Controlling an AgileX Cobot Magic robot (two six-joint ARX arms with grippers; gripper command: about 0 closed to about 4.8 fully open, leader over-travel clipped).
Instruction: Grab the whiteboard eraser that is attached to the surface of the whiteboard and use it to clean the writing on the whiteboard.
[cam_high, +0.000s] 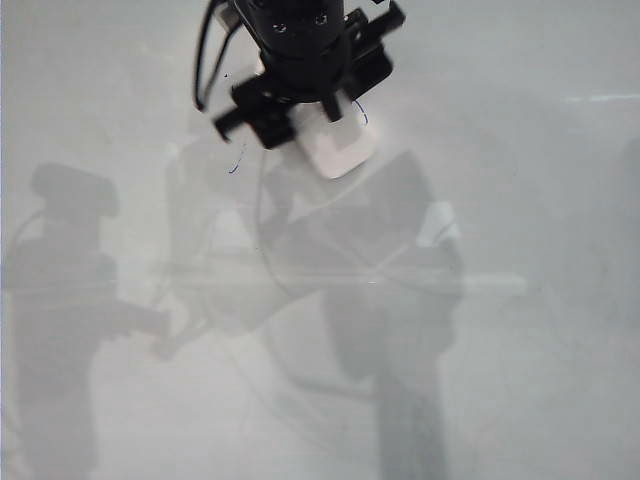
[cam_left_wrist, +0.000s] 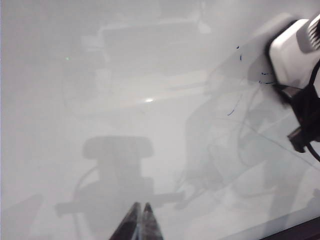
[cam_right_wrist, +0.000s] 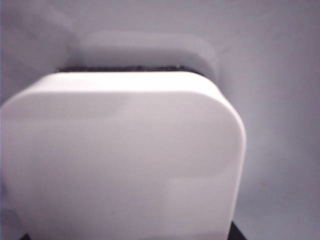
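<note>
Wiping under way at the board's (cam_high: 520, 380) top centre.
Right gripper (cam_high: 300, 105) clamped wide across the eraser (cam_high: 338, 148), dark felt side down on the board, blue marks (cam_high: 236, 160) just beside it. Best kept flat, pressed evenly, swept over each stroke. Left gripper (cam_left_wrist: 140, 222) parked, fingertips together, holding nothing.

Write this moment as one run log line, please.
right gripper: shut on whiteboard eraser, pad on whiteboard | blue marks: remain | left gripper: shut, idle
</note>
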